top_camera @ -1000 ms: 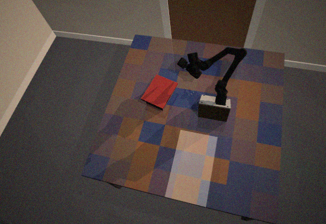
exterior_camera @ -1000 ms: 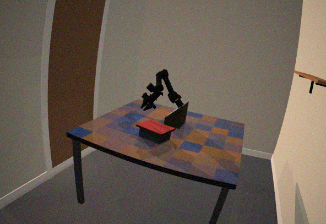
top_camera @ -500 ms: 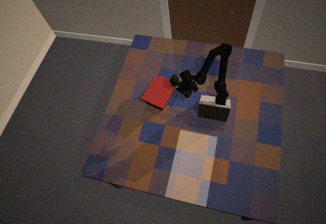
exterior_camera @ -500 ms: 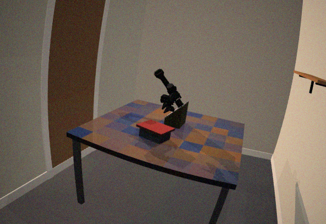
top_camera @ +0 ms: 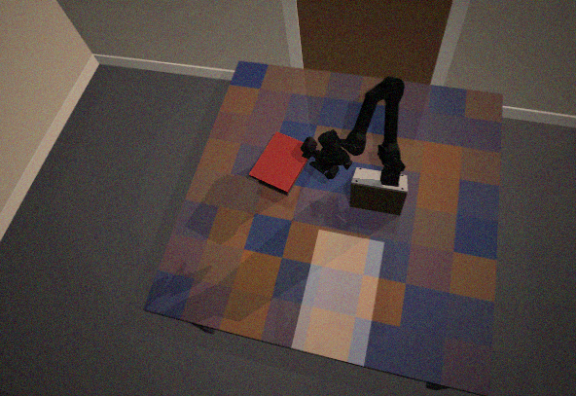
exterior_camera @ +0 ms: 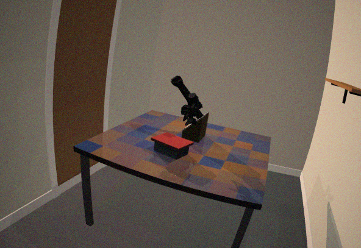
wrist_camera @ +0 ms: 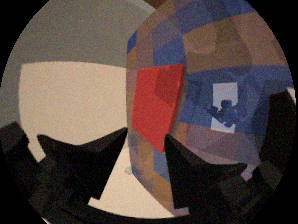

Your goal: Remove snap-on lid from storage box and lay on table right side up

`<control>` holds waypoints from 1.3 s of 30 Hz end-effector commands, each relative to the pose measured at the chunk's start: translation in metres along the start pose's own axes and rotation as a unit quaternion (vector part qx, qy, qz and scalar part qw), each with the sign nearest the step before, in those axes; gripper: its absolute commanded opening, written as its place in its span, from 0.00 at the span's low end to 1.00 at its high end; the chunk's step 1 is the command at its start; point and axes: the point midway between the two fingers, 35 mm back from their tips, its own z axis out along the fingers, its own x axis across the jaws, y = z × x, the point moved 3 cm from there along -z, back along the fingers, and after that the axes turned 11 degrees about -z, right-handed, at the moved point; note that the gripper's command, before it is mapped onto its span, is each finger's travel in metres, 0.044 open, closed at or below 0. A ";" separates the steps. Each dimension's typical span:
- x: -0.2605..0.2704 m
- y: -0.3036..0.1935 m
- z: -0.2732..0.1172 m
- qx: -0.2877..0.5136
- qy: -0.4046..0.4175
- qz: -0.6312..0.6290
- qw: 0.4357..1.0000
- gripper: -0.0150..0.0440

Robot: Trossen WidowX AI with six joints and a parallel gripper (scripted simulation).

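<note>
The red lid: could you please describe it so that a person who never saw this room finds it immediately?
On the table with blue, orange and purple squares stands a black arm. Near its gripper, a dark box wears the lid: a flat rectangle, overhanging the box. Its plain bright red separates it from the pale, dotted base plate under the arm.
</note>
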 end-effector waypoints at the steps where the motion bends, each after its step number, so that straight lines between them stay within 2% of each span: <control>1: -0.022 -0.009 0.017 0.004 -0.007 -0.009 1.000 0.65; 7: -0.053 -0.009 0.038 0.001 -0.004 -0.011 1.000 0.65; 18: -0.052 -0.009 0.040 0.001 -0.005 -0.011 1.000 0.65; 39: -0.050 -0.010 0.072 0.002 -0.007 -0.011 1.000 0.65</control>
